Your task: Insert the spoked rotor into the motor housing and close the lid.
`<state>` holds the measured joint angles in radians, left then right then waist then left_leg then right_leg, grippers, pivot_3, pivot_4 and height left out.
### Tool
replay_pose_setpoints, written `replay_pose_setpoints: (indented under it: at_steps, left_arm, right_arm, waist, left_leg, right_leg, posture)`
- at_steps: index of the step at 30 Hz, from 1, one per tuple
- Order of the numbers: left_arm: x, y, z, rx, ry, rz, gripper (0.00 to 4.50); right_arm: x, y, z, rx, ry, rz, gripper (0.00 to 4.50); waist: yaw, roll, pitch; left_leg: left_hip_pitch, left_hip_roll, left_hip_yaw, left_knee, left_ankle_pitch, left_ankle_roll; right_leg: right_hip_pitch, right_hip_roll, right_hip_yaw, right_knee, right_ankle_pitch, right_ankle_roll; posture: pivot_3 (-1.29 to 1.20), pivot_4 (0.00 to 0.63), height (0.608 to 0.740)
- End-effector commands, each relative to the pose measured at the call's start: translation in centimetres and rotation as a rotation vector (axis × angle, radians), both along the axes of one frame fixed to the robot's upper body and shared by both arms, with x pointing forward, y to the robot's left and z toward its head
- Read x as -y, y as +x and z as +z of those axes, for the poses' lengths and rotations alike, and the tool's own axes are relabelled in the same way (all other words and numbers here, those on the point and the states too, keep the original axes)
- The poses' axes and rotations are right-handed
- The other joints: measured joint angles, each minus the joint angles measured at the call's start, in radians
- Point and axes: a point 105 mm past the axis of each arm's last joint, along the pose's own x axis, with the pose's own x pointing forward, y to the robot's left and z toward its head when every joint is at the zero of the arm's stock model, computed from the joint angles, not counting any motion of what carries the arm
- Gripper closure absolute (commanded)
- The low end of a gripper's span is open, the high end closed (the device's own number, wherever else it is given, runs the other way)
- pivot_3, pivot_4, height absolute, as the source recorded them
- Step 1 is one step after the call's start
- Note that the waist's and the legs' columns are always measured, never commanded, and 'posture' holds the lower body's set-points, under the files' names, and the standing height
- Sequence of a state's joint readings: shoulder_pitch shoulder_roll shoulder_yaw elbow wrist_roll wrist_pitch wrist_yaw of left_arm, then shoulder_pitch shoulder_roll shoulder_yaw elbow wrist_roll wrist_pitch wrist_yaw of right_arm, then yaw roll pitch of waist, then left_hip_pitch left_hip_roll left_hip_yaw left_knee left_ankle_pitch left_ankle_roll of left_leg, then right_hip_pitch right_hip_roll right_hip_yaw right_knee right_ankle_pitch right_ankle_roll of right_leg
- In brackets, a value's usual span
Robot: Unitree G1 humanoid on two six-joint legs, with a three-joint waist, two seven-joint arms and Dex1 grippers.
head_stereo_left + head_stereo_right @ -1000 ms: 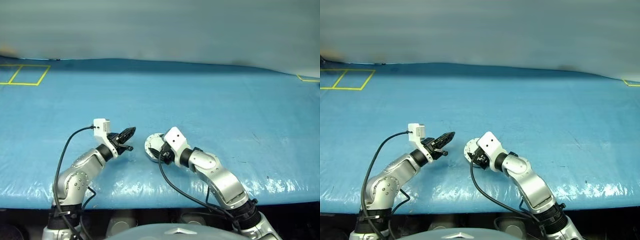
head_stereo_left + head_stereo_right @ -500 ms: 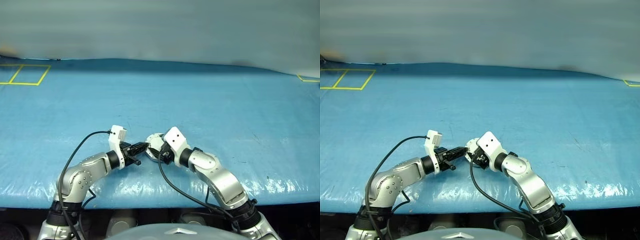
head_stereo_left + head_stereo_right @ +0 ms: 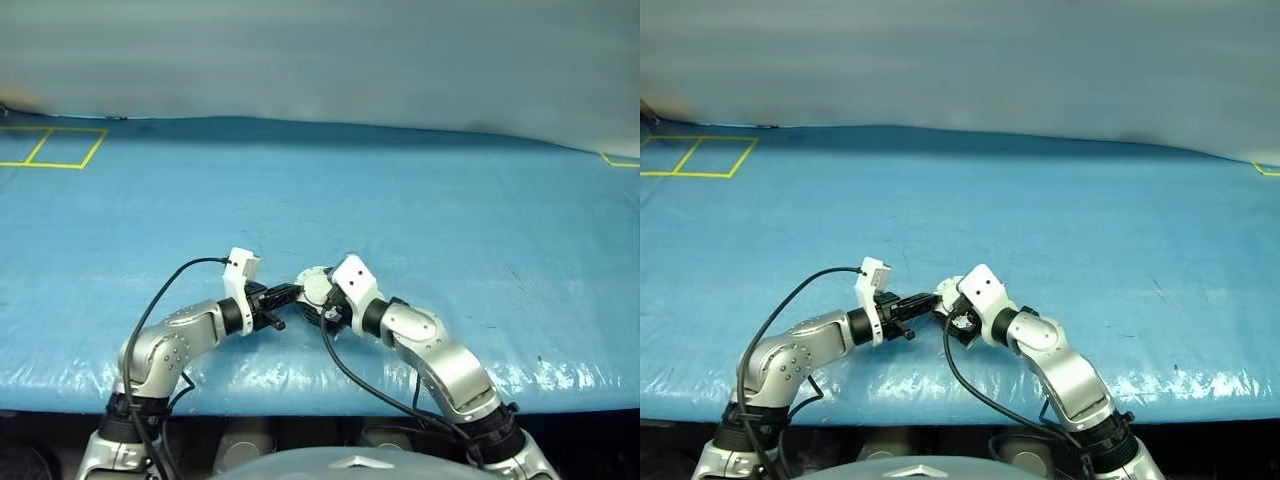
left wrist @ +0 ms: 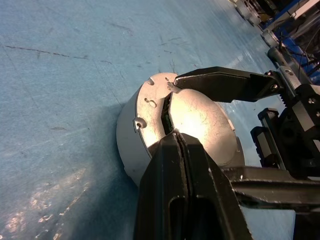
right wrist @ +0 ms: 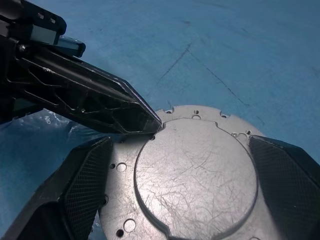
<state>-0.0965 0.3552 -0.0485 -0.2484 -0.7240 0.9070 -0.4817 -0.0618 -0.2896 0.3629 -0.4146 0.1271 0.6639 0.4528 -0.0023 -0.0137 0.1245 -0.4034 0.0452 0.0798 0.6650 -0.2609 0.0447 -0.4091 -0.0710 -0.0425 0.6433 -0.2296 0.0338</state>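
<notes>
My left gripper [image 4: 176,137]: fingers pressed together with no gap, nothing between them; the joined tip rests on the edge of the lid [image 5: 195,175], at the seam where the lid meets the motor housing [image 4: 135,125].

My right gripper [image 5: 182,187]: fingers spread wide, one on each side of the round assembly. The two meshed pads [image 5: 87,185] flank the lid's rim; I cannot tell whether they press on it or stand just clear.

Lid: round, plain silver-grey back facing up, finely scratched, standing proud of the housing's flange, with a dark gap along one edge.

Motor housing: silver metal, round, with small holes around its flange and a low side wall; it stands on the table [image 3: 450,200], near the front edge, between my two wrists. In the head views it shows as a small pale disc [image 3: 314,284] just beside my right wrist.

Table: covered with a blue sheet, glossy wrinkles along its near edge. Yellow tape [image 3: 60,150] marks squares at the far left corner; a further yellow mark [image 3: 615,158] at the far right.
</notes>
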Motion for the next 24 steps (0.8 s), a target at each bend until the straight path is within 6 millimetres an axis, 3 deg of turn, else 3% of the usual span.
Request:
replay_pose_setpoints:
  at_steps: [1,4,9,13,24]
  left_arm:
    - [-0.2,-0.1,-1.0,-0.030,0.037,0.006,4.50]
    - [-0.4,-0.1,-1.1,-0.023,0.047,0.008,4.50]
    - [-0.3,-0.1,-0.9,-0.013,0.045,0.002,4.50]
    - [-0.3,0.0,-0.8,0.007,0.050,0.006,4.50]
    - [-0.3,0.0,-0.7,0.011,0.046,0.014,4.50]
  right_arm:
    - [2.2,-1.0,0.4,-0.065,0.064,-0.051,0.02]
    - [3.7,-1.4,2.0,-0.074,0.192,-0.121,0.02]
    - [5.5,-1.3,2.6,-0.222,0.476,-0.300,0.02]
    - [5.0,-1.2,1.7,-0.353,0.599,-0.369,0.02]
    - [2.4,-1.9,-0.1,-0.630,0.818,-0.356,0.02]
  waist:
    - [0.003,0.000,0.000]
    - [0.006,0.000,0.000]
    - [0.007,0.001,0.001]
    - [0.006,0.002,0.001]
    - [0.006,0.003,0.002]
  left_leg:
    - [0.000,0.000,0.000,0.000,0.000,0.000]
    - [-0.001,0.000,0.000,-0.001,0.000,0.000]
    - [-0.003,0.000,0.000,-0.002,0.000,0.000]
    - [-0.006,0.000,-0.001,-0.001,0.000,0.000]
    - [-0.010,-0.001,-0.001,-0.002,0.000,0.001]
  right_leg:
    - [0.000,0.000,0.000,0.000,0.000,0.000]
    - [-0.001,-0.001,0.000,-0.001,0.000,-0.001]
    - [-0.003,-0.001,0.000,0.000,-0.001,-0.001]
    - [-0.005,-0.002,0.000,-0.001,0.000,-0.001]
    - [-0.005,-0.001,-0.001,-0.001,-0.001,-0.001]
  posture:
    - [0.00,0.150,0.740]
    - [0.00,0.150,0.740]
    - [0.00,0.150,0.740]
    - [0.00,0.150,0.740]
    - [0.00,0.150,0.740]
